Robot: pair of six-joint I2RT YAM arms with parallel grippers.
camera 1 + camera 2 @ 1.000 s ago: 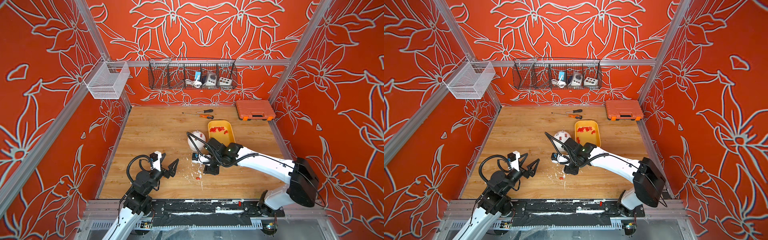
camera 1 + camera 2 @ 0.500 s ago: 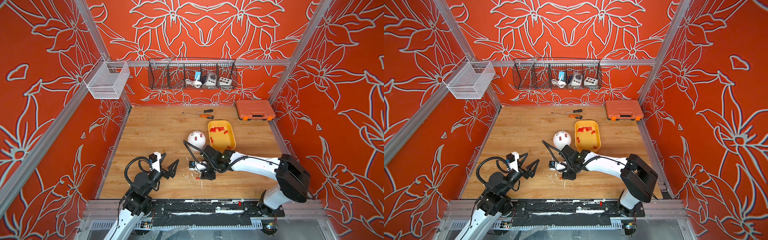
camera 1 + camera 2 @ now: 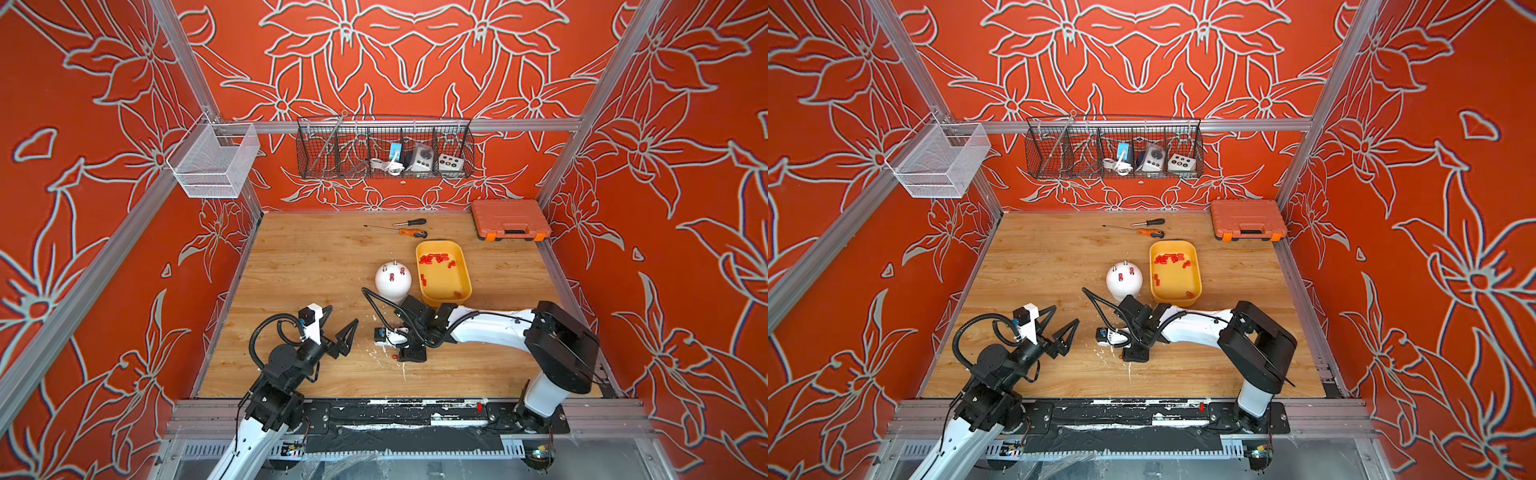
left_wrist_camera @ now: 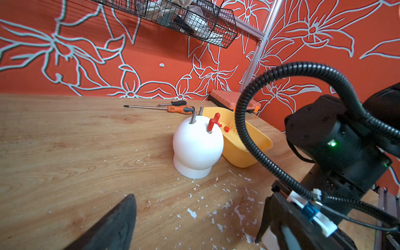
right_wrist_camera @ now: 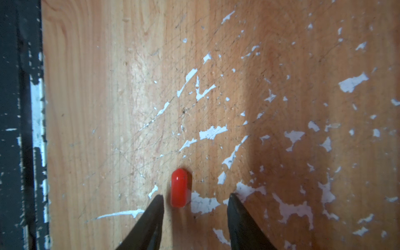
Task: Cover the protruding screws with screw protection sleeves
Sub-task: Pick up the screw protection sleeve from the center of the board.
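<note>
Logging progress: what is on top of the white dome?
Four protruding screws: two bare grey, two wearing red sleeves. The sleeves hide those two shafts almost entirely.

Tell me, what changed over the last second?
The right end effector drew back from the dome toward the front of the table; its open jaws now straddle a loose red sleeve, not yet gripped. The left end effector, dome and yellow tray stayed put.

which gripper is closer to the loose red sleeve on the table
Right. The right gripper has its fingers either side of the sleeve; the left gripper hangs open, well off to one side.
</note>
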